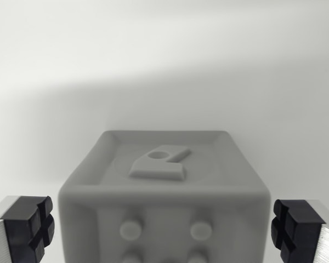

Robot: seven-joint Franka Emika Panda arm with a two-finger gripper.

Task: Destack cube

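From the wrist view I see one grey cube (163, 189) filling the lower middle of the frame, a little soft in focus. Its top face has a recessed panel with a raised figure (159, 163) on it, a slanted shape with a round hole near its upper end; I cannot say for sure what character it is. The near face carries raised round studs (131, 229), two of them whole and more cut off by the bottom edge, so I cannot count them. That same edge hides the cube's base, and I cannot tell whether it stands on another cube or straight on the surface (164, 66).

The gripper (163, 230) is spread wide, wider than the cube. Its black pads (28, 227) show in the bottom corners, one at the wrist view's left and one at the right, each backed by a silver finger that runs out of frame. There is a clear gap between each pad and the cube's side; nothing is held.

Behind the cube the surface is plain pale white, with a broad shadow (49, 109) across the middle and brighter ground towards the top.
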